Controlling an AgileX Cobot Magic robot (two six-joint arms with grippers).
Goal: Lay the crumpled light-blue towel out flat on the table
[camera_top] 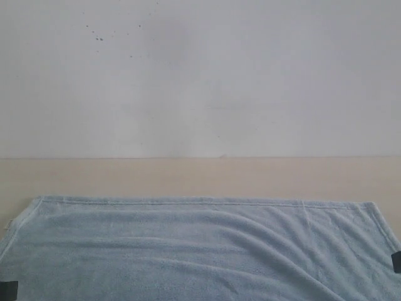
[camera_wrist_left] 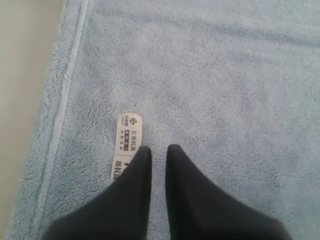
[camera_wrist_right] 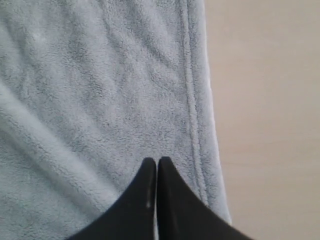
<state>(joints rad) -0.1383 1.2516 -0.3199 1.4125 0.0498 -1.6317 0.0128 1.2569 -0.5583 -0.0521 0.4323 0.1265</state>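
Both over towel: L claw slightly parted, R claw clenched; label only in L wrist view.

We see little of the robot beyond its fingertips. The left gripper ends in two matte black fingers, broad at the base and tapering to narrow, rounded tips, with smooth, plain faces. The right gripper has the same black wedge-shaped pair, and we spot one tiny pale speck on one of them. In the exterior view we find only a small dark patch at the lower left corner and another at the right edge, too little to tell their shape.
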